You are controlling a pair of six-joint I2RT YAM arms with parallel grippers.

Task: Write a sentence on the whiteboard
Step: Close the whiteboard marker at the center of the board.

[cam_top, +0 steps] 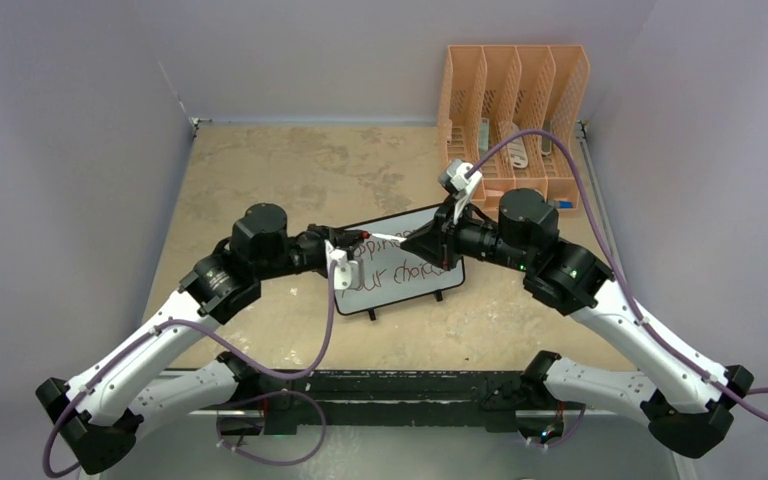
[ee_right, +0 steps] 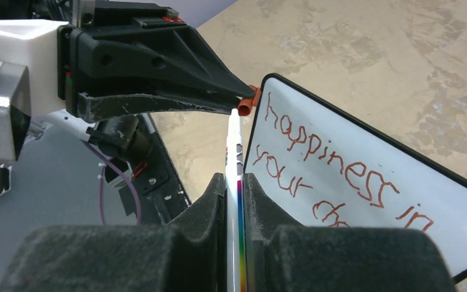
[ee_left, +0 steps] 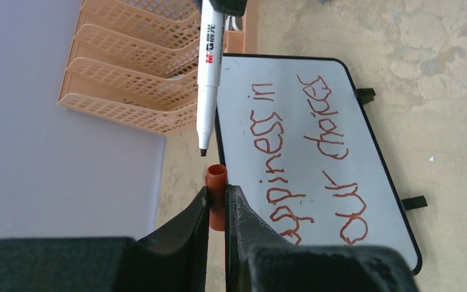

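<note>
While the left gripper (ee_left: 217,193) clamped the cap (ee_left: 217,178) beside the whiteboard (ee_left: 322,194), the right gripper (ee_right: 236,182) clamped the marker (ee_right: 235,146), tip just apart.

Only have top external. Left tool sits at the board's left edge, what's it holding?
Observer: The left wrist view shows the left tool shut on an orange marker cap.
Operator: And the marker?
Observer: The right tool clamps the marker. It is uncapped, with its tip just short of the cap's open end.
Operator: Is the text readable?
Observer: Yes. The sentence on the whiteboard reads "happiness in your choices", in two red-brown lines.
</note>
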